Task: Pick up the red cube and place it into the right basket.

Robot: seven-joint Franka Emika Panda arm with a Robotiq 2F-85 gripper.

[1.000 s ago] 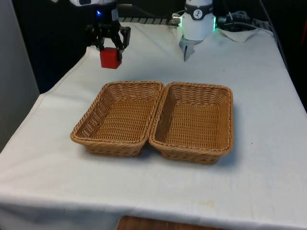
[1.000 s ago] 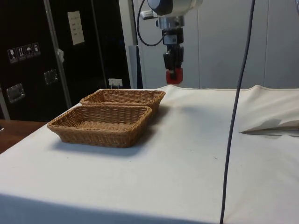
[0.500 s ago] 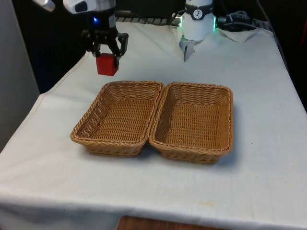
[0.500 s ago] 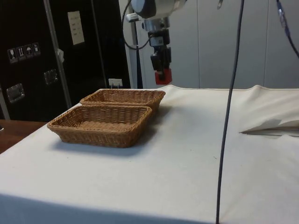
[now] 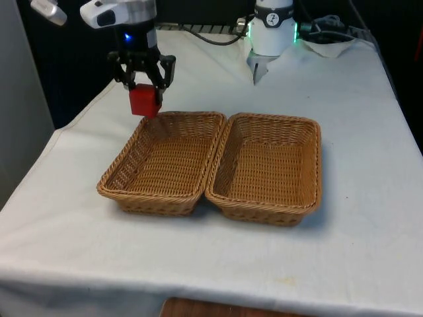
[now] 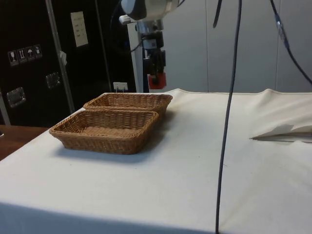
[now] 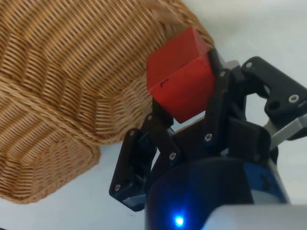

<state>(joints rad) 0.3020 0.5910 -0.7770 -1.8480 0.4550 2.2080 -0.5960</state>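
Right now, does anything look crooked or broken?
Nothing is broken. The cube sits a bit tilted in the tool, above the far corner of the front view's left basket. Both baskets sit straight, side by side.

No words or numbers can be read. In the side view a white sheet (image 6: 78, 28) hangs on the dark cabinets (image 6: 34, 29), and its print is too small to make out. At about eight o'clock from the sheet, a row of four small stickers (image 6: 22, 54) sits on a cabinet door. The third from the left shows an umbrella sign; the others cannot be told.
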